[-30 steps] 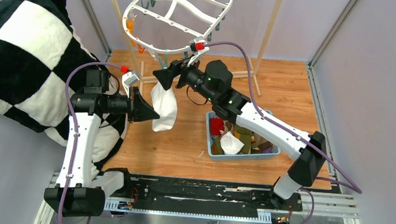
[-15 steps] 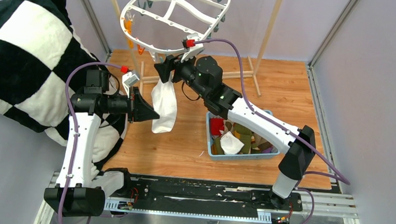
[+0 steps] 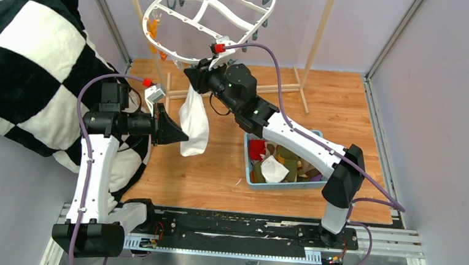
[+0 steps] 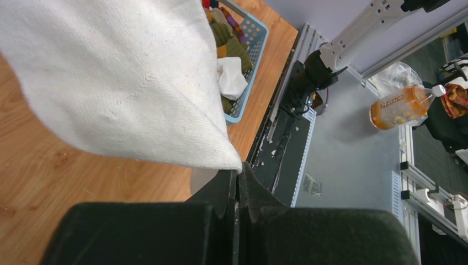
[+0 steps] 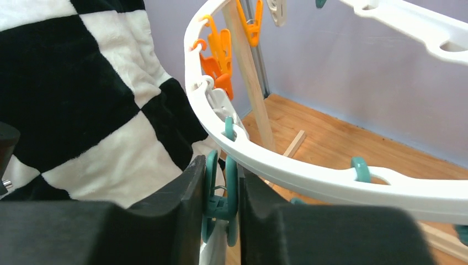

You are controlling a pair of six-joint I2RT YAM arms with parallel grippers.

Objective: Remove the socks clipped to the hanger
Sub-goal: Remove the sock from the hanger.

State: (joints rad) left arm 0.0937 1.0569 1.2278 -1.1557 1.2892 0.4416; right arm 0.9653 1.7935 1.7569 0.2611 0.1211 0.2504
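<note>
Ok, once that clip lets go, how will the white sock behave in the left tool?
Probably floppy: the white sock hangs limp and creased. Likely light, since one teal clip seems to carry it. It may slip, as the left tool appears to pinch only its bottom corner.

The sock (image 3: 194, 127) is white, the clip (image 5: 221, 193) teal, the blanket (image 3: 27, 64) checked black-and-white.

Walls (image 3: 444, 90): pale lilac panels.
Counter (image 3: 217, 168): wood-grain boards.
Blanket (image 3: 27, 64): black-and-white checked, draped at left.
Rack (image 3: 320, 33): light wood, set behind.
</note>
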